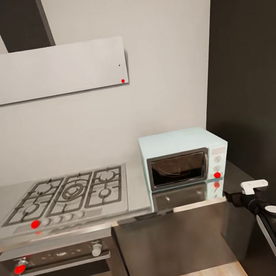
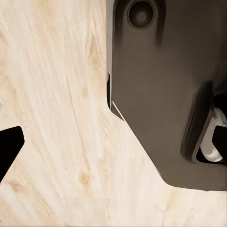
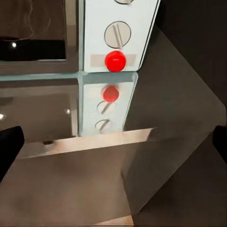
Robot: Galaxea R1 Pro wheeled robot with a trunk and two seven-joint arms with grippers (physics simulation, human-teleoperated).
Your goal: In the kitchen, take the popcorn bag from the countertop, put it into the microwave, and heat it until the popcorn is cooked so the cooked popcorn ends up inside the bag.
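The right gripper (image 1: 251,188), its opening impossible to judge, is hovering just beside the microwave (image 1: 185,161), facing its red round light (image 3: 115,60).

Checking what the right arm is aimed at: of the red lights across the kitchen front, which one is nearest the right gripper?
The red light on the microwave panel's bottom corner, just beyond the right gripper. The hob, oven and hood lights sit farther left.
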